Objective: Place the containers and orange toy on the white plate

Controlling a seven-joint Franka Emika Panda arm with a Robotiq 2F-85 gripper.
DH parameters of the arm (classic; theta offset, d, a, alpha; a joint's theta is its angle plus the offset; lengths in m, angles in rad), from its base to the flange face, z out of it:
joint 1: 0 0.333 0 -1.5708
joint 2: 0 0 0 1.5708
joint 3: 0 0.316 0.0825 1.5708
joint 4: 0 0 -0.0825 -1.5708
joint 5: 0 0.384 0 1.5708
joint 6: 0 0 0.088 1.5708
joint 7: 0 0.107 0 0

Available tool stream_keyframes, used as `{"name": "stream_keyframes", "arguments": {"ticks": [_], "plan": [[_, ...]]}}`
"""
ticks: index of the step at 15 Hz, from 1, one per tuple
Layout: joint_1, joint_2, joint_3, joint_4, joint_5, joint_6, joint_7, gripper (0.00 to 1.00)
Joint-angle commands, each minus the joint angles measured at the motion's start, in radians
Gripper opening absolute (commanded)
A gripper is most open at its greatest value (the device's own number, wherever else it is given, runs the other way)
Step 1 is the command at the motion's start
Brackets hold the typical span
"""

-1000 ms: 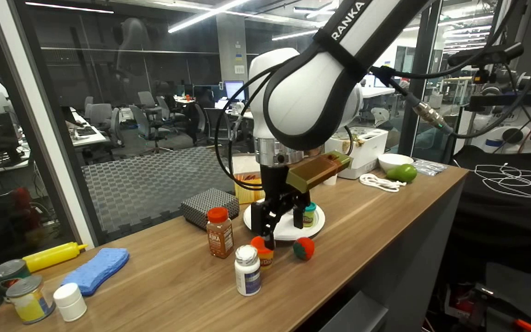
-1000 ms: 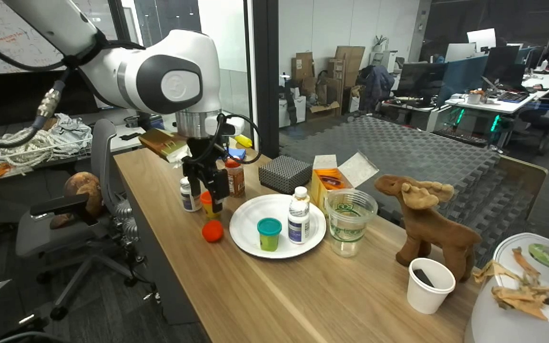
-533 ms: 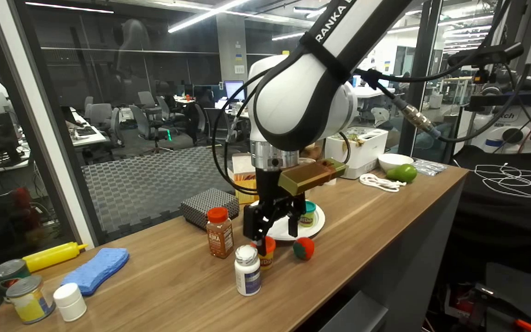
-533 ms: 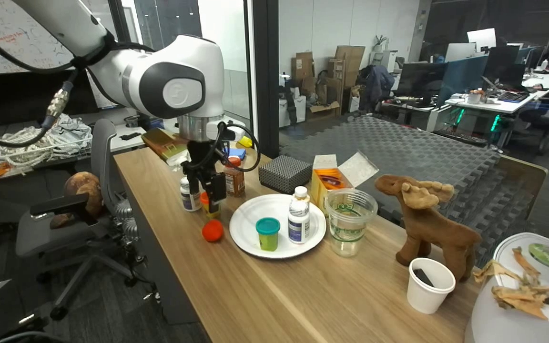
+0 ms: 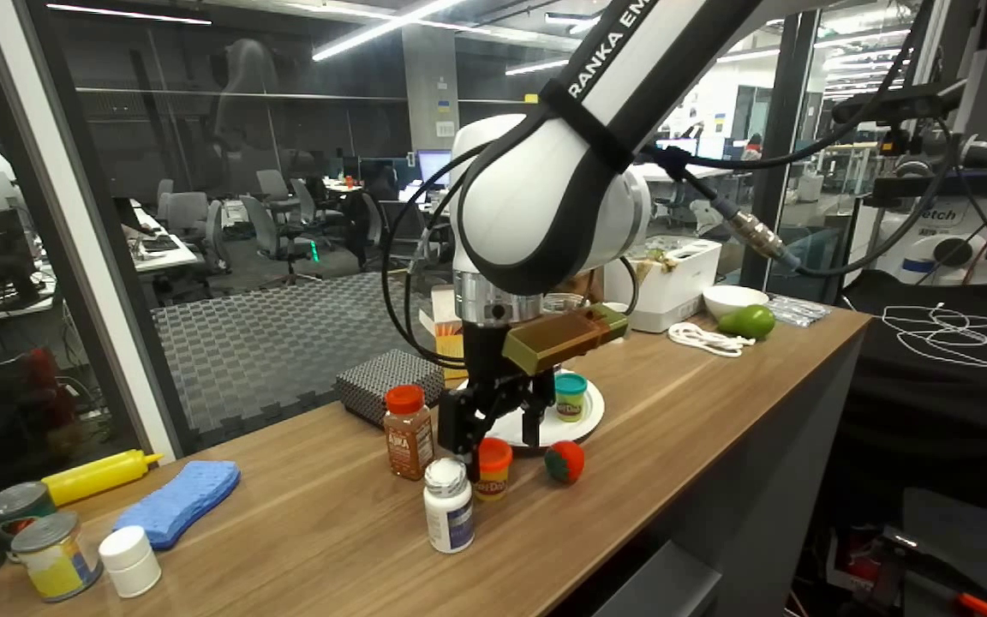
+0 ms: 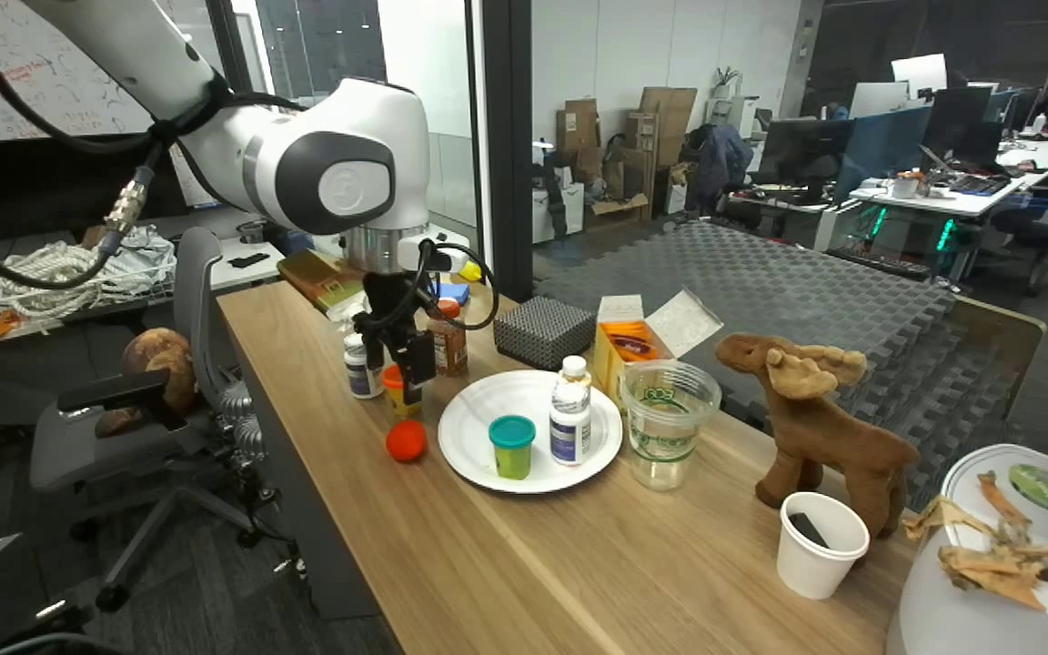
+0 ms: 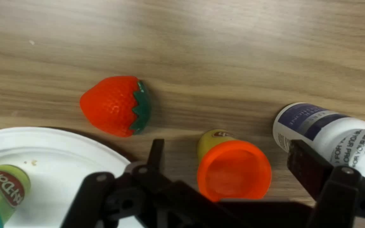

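Observation:
The orange-lidded Play-Doh tub (image 5: 493, 482) stands upright on the table, also seen in the wrist view (image 7: 234, 171). My gripper (image 7: 227, 148) is open above it, with a finger on either side of its lid. In an exterior view, my gripper (image 6: 395, 377) hides part of the tub. A white bottle (image 5: 449, 514) stands close beside one finger; touching cannot be told. The orange-red strawberry toy (image 7: 112, 106) lies on the table near the white plate (image 6: 469, 437). The plate holds a teal-lidded tub (image 6: 512, 450) and a white bottle (image 6: 569, 428).
A red-capped spice jar (image 5: 409, 441) and a black textured box (image 5: 391, 381) stand behind the gripper. A clear cup (image 6: 667, 428), a yellow open box (image 6: 619, 364) and a brown plush moose (image 6: 829, 437) stand past the plate. A blue sponge (image 5: 178, 501) lies farther along.
My open gripper has moved down and away from the plate, over the orange-lidded tub. The white bottle beside it has shifted slightly the same way.

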Motion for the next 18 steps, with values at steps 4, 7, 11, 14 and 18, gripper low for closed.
{"name": "stream_keyframes", "arguments": {"ticks": [4,7,11,14,18], "plan": [[0.021,0.048,-0.004,0.044,-0.007,0.062,0.018,0.93],[0.029,0.046,-0.008,0.033,-0.015,0.09,0.022,0.58],[0.027,0.013,-0.002,0.012,-0.002,0.113,0.017,0.29],[0.031,-0.006,-0.006,0.001,-0.008,0.125,0.025,0.3],[0.038,-0.04,-0.025,0.014,-0.029,0.104,0.056,0.3]]}}
